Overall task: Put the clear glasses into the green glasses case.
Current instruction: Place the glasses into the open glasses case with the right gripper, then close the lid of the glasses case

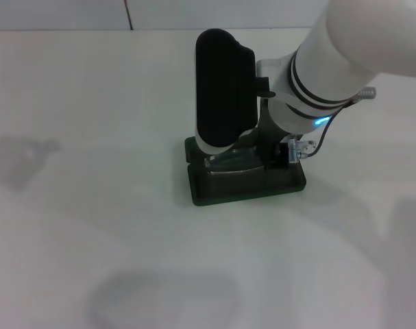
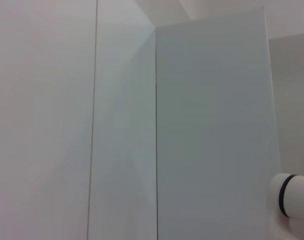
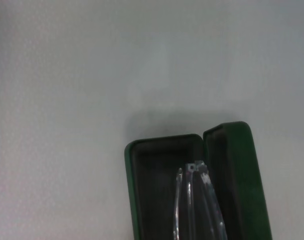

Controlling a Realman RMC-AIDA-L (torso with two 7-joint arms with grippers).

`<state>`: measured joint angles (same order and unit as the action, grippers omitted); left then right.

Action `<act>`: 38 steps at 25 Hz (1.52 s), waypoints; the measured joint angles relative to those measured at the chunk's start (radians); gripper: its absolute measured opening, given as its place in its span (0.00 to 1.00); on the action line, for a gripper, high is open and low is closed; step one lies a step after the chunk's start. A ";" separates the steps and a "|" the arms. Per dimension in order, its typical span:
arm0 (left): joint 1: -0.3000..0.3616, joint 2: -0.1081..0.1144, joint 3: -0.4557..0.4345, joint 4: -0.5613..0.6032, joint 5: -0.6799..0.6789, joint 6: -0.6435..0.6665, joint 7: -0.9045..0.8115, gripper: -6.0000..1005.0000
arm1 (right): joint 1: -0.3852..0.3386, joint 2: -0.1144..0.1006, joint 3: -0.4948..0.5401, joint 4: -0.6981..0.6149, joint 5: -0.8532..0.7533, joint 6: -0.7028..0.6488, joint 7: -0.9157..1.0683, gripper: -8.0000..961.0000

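White worktop (image 1: 91,137) fills the scene, bare but for faint shadows, with pale wall panels (image 2: 207,125) showing in the left wrist view. Right of centre sits the green glasses case (image 1: 214,195), lying open on the worktop with its dark-lined tray facing up and its lid (image 3: 237,180) swung back beside the tray. The robot's right arm reaches in from the far right and bends down over the case; its bulky black housing hides much of the lid in the head view, and the right tool (image 1: 262,154) is low at the case mouth.

The clear glasses (image 3: 197,205) show lengthwise over the dark lining in the right wrist view, folded, one end pointing toward the tray's end wall. That alignment appears chosen so the frame can drop along the tray's long axis and not catch on the rim. Whether the glasses already rest on the lining or hover just above it cannot be told, and the tool's fingers are hidden, so its grip cannot be told either.

The left arm is parked out of the work area, its tool not visible; its wrist camera faces the wall. By appearances, placement is nearly complete, though the moment of release cannot be placed.
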<state>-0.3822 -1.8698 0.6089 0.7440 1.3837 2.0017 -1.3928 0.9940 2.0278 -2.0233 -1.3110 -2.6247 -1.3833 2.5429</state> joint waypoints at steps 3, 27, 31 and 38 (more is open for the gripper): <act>0.001 0.000 0.000 0.000 0.000 0.000 0.000 0.06 | 0.000 0.000 0.000 0.000 0.000 0.001 0.000 0.11; 0.005 -0.002 0.000 0.000 0.000 0.000 0.000 0.06 | -0.007 0.000 -0.014 0.002 0.000 0.008 -0.001 0.11; 0.005 -0.001 0.000 0.000 0.000 0.000 0.000 0.06 | -0.008 0.000 -0.014 0.003 0.000 0.010 -0.001 0.11; 0.005 0.000 0.000 0.000 0.000 0.000 0.000 0.06 | -0.012 0.000 -0.014 -0.017 -0.001 0.005 -0.001 0.18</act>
<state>-0.3773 -1.8699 0.6090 0.7440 1.3836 2.0018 -1.3928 0.9821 2.0279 -2.0372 -1.3279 -2.6260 -1.3784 2.5416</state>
